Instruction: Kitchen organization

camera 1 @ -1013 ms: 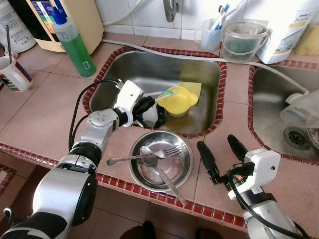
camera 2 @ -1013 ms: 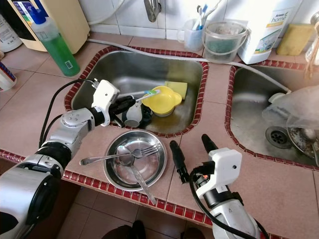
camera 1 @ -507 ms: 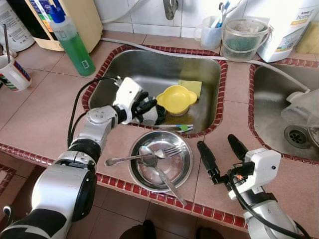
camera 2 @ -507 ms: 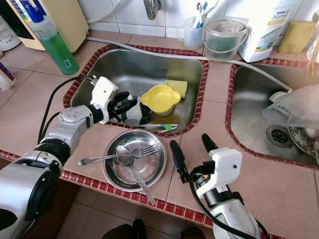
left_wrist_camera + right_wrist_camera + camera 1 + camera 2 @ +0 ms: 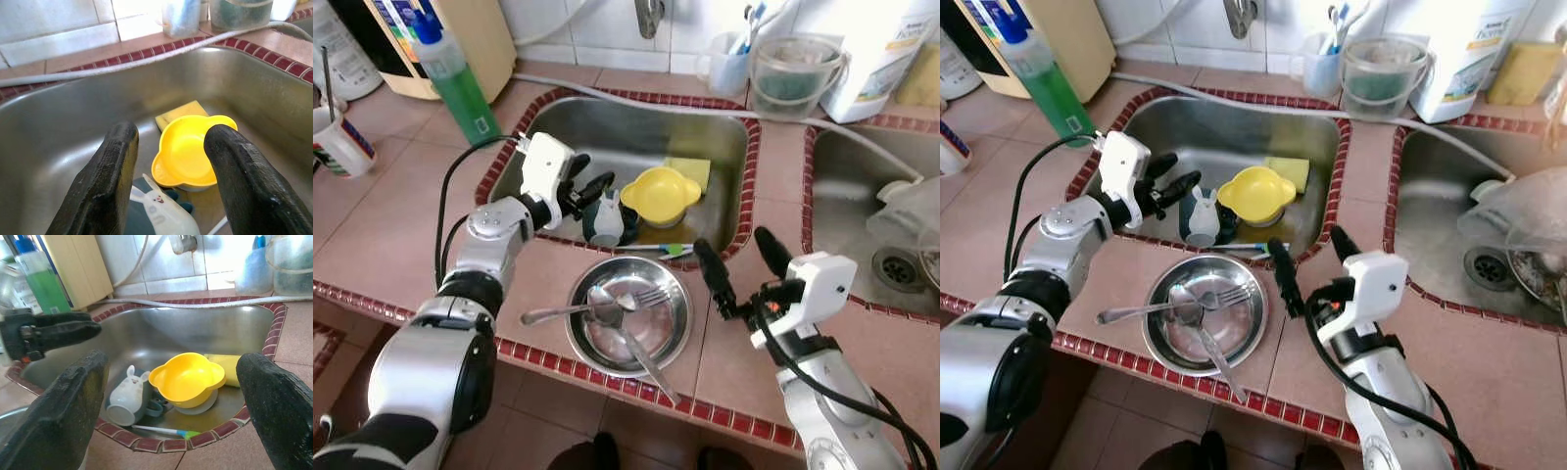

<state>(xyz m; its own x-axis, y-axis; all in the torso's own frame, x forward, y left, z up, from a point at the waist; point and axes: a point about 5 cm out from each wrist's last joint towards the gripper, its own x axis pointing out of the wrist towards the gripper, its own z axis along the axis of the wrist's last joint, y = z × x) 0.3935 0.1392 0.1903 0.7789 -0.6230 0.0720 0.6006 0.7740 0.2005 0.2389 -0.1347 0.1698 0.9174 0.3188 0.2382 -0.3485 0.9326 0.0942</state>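
The steel sink [image 5: 607, 127] holds a yellow bowl [image 5: 661, 194], a yellow sponge [image 5: 695, 172], a white bunny mug [image 5: 604, 217] lying on its side, and a toothbrush [image 5: 658, 249] flat along the near wall. My left gripper [image 5: 590, 174] hovers open and empty over the sink's left side, just left of the mug. On the counter in front sits a steel bowl [image 5: 628, 315] with a fork and spoons in it. My right gripper [image 5: 731, 243] is open and empty above the sink's near right corner, pointing at the yellow bowl [image 5: 188, 377].
A green soap bottle [image 5: 458, 83] and a striped mug [image 5: 340, 145] stand at the left. A cup of toothbrushes [image 5: 729, 64] and a clear tub [image 5: 791, 73] stand behind the sink, with a hose [image 5: 636, 98] along its back rim. A second sink [image 5: 862, 225] lies at the right.
The left gripper let go of the toothbrush, which dropped to the sink's near wall, and drew back to the left. The right gripper moved forward from the counter to the sink's corner.
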